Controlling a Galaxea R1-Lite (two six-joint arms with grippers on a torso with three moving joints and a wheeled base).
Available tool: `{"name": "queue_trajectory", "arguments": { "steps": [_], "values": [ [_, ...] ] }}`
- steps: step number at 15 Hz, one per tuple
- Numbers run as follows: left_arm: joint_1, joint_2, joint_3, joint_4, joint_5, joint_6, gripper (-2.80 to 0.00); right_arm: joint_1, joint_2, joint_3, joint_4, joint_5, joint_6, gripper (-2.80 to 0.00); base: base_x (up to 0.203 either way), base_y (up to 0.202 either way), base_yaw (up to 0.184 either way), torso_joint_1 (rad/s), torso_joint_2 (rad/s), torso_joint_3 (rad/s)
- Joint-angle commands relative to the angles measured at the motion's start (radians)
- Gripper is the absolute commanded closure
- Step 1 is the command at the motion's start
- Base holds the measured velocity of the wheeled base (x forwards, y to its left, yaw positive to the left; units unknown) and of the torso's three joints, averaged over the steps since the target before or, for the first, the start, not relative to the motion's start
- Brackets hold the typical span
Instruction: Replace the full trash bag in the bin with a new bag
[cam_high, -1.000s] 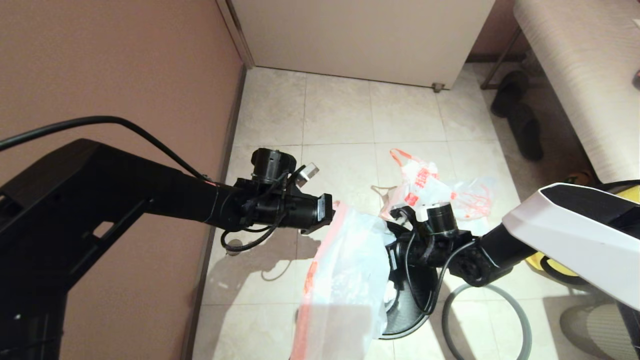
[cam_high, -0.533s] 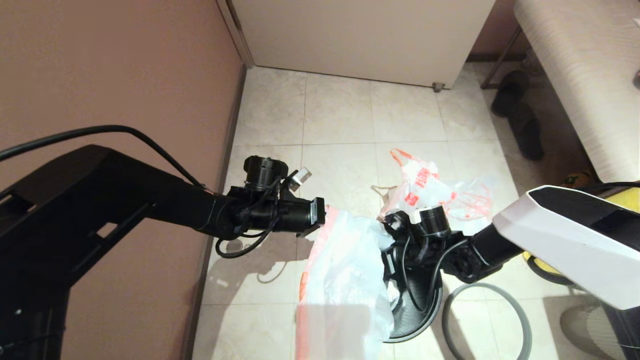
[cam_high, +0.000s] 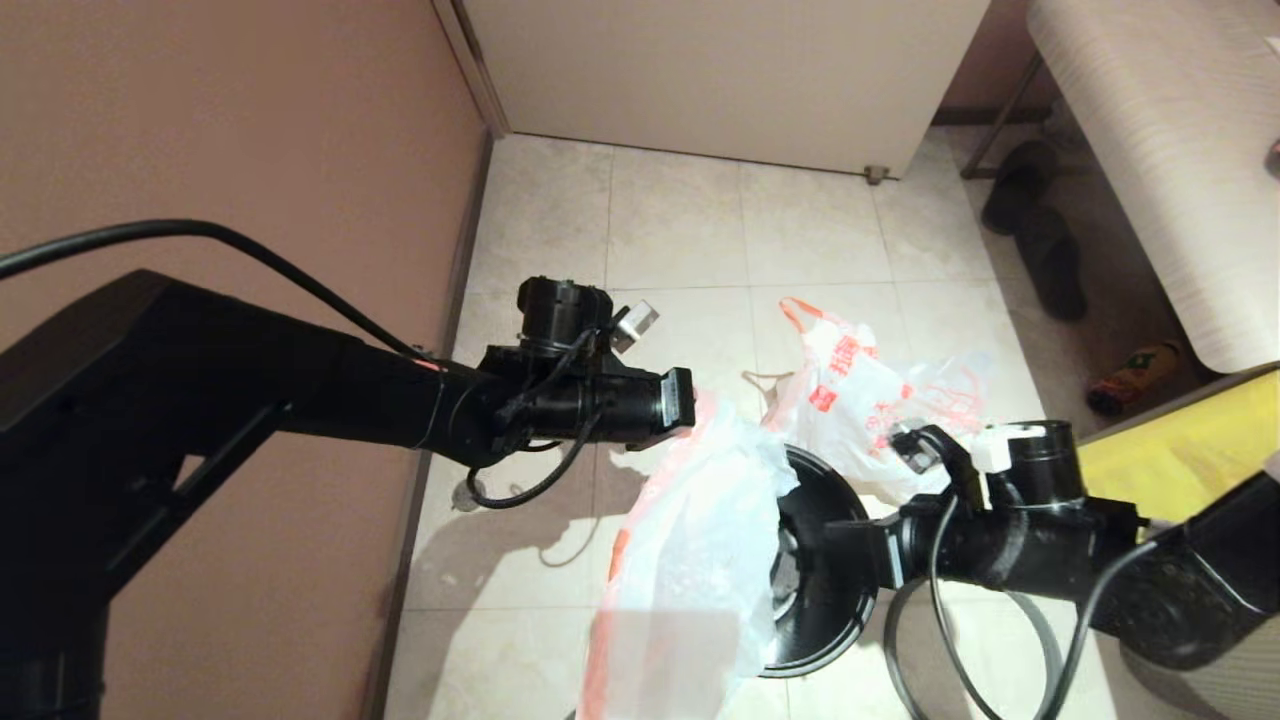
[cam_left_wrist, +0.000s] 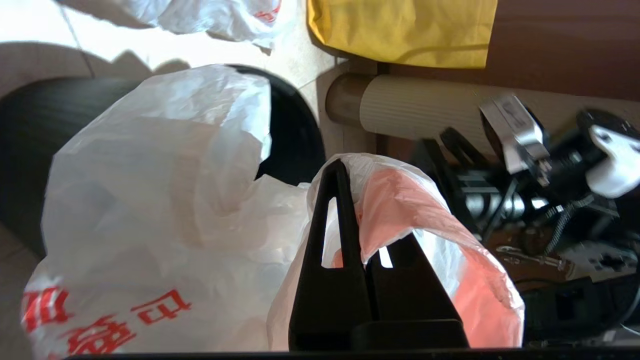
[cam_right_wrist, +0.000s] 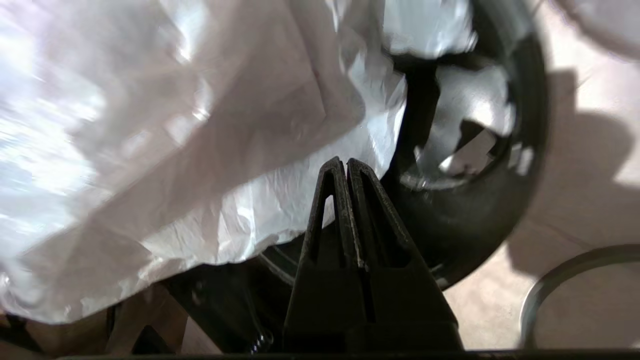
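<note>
My left claw (cam_left_wrist: 350, 200) is clamped on the new bag's (cam_high: 690, 540) pale-orange hem, holding it over the bin (cam_high: 815, 610), whose left side it hides. My right claw (cam_right_wrist: 345, 167) is closed and empty beside it. Red lettering blurs. The full trash bag (cam_high: 850, 390) lies behind.

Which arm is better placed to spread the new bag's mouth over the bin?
Right. The left gripper is shut on the new bag's orange hem. The right gripper, shut and empty, sits beside the bag at the bin opening, seemingly free to take the opposite edge.
</note>
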Motion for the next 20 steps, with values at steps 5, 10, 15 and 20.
{"name": "queue_trajectory", "arguments": {
  "steps": [5,10,15,20],
  "values": [
    [-0.125,0.131,-0.332,0.152,0.245,-0.005,0.00,-0.036,-0.160,0.141,-0.304,-0.037,0.180,0.00,0.000,0.000,0.000,0.000,0.00,0.000],
    [-0.241,0.226,-0.427,0.135,0.597,0.000,0.00,-0.064,-0.264,0.127,-0.316,-0.047,0.189,0.00,0.000,0.000,0.000,0.000,0.00,0.000],
    [-0.328,0.255,-0.426,0.029,0.963,0.005,0.00,-0.071,-0.300,0.127,-0.315,-0.087,0.165,0.00,0.000,0.000,0.000,0.000,0.00,0.000],
    [-0.324,0.279,-0.426,-0.091,1.212,0.098,0.00,-0.070,-0.288,0.125,-0.313,-0.196,0.071,0.00,0.000,0.000,0.000,0.000,0.00,0.000]
  ]
}}
